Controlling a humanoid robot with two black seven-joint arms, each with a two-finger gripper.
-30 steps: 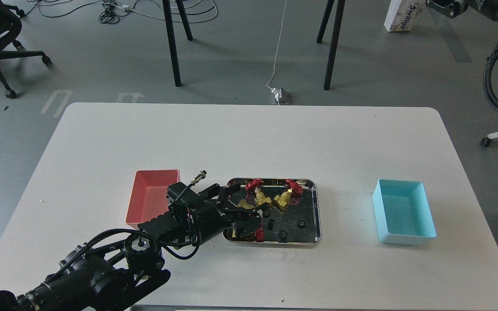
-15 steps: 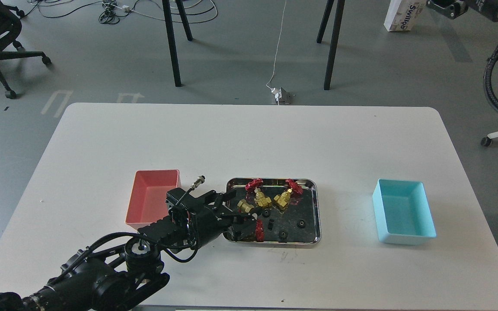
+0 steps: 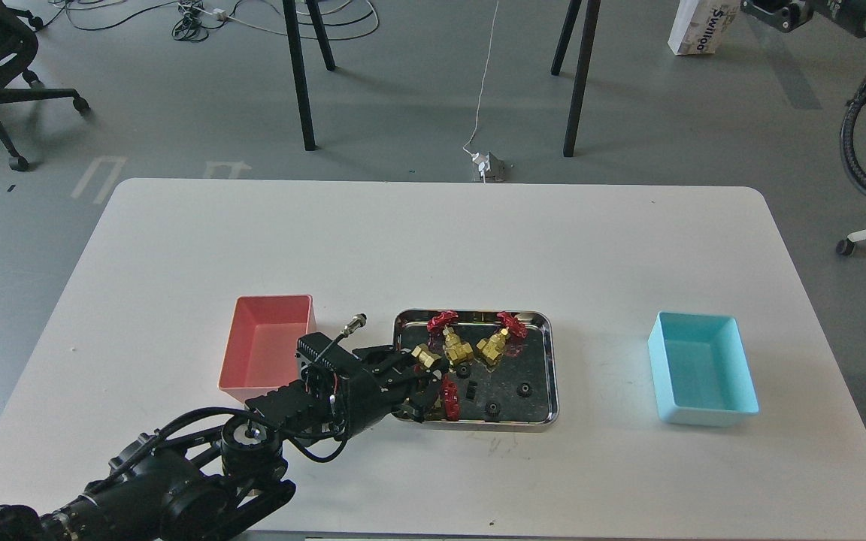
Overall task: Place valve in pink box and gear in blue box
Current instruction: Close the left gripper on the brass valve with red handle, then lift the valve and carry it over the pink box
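My left gripper [image 3: 419,385] reaches into the left end of the steel tray [image 3: 549,376], its fingers closed in around a valve [image 3: 449,396] whose brass end shows just above them. Two more valves [image 3: 454,346] [image 3: 495,343] lie at the back of the tray, and another's red handwheel shows just right of my fingers. Several small black gears, such as one [image 3: 524,388] and another [image 3: 491,408], lie on the tray floor. The pink box [image 3: 267,342] stands left of the tray, beside my wrist. The blue box [image 3: 704,368] stands far right. Both boxes hold nothing. My right gripper is out of view.
The white table [image 3: 433,240] carries only the tray and the two boxes. My left arm [image 3: 200,473] crosses the table's front left. Table legs, a chair, cables and a carton stand on the floor beyond the far edge.
My left gripper's fingers have narrowed from wide open to closed around the valve at the tray's left end. The red handwheel just right of them is slightly less covered.
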